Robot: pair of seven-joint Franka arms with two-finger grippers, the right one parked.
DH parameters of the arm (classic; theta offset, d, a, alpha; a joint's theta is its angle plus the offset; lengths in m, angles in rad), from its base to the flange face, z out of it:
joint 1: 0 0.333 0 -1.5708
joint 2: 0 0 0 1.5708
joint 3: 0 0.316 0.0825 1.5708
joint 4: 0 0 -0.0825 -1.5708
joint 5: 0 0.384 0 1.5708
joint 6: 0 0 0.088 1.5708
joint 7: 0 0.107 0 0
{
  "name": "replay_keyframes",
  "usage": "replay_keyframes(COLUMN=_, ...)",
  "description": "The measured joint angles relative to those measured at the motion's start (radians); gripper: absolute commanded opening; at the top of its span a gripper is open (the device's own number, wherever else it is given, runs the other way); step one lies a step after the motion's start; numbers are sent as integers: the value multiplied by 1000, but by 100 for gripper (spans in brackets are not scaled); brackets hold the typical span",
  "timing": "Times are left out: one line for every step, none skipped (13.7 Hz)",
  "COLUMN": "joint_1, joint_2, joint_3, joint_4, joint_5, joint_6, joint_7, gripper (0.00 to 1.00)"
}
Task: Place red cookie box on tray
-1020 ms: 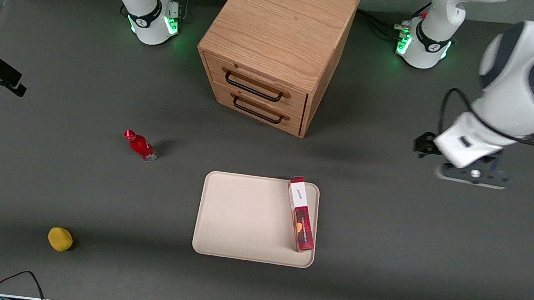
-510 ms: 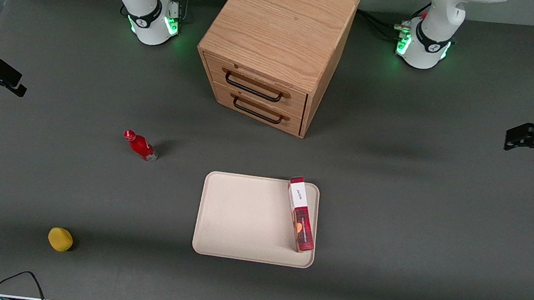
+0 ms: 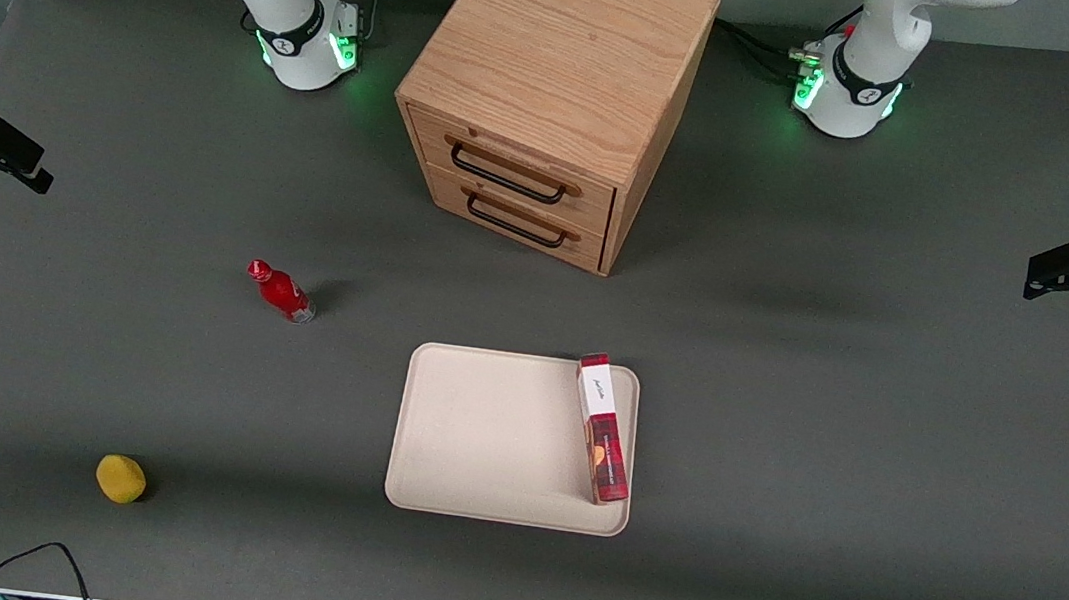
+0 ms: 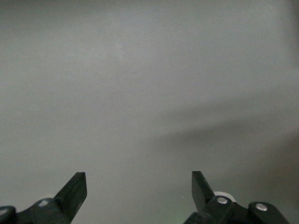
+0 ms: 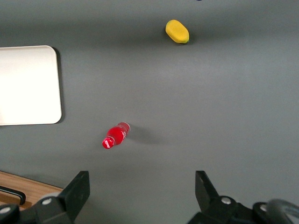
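Lying on tray, red cookie box (near edge), gripper fingers apart.

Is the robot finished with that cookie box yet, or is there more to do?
It looks done. The red cookie box lies on the tray, along the edge toward the working arm's end, with nothing holding it. The gripper is far off at that end of the table, jaws open and empty over bare table. Nothing is in hand, and nothing seems left to do.
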Motion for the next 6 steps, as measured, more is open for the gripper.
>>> replay_keyframes(joint_1=0, joint_2=-2, joint_3=0, joint_4=0, joint_5=-1, joint_6=0, joint_7=-19, gripper=100)
replay_keyframes(joint_1=-1, joint_2=-5, joint_3=0, joint_4=0, joint_5=-4, joint_6=-4, joint_7=-43, gripper=100)
replay_keyframes(joint_1=-2, joint_2=-8, joint_3=-2, joint_4=2, joint_5=-7, joint_6=-14, joint_7=-71, gripper=100)
replay_keyframes(joint_1=-3, joint_2=-10, joint_3=-5, joint_4=9, joint_5=-9, joint_6=-31, joint_7=-102, gripper=100)
replay_keyframes(joint_1=-4, joint_2=-10, joint_3=-15, joint_4=20, joint_5=-11, joint_6=-50, joint_7=-126, gripper=100)
replay_keyframes(joint_1=-6, joint_2=-11, joint_3=-28, joint_4=29, joint_5=-11, joint_6=-61, joint_7=-144, gripper=100)
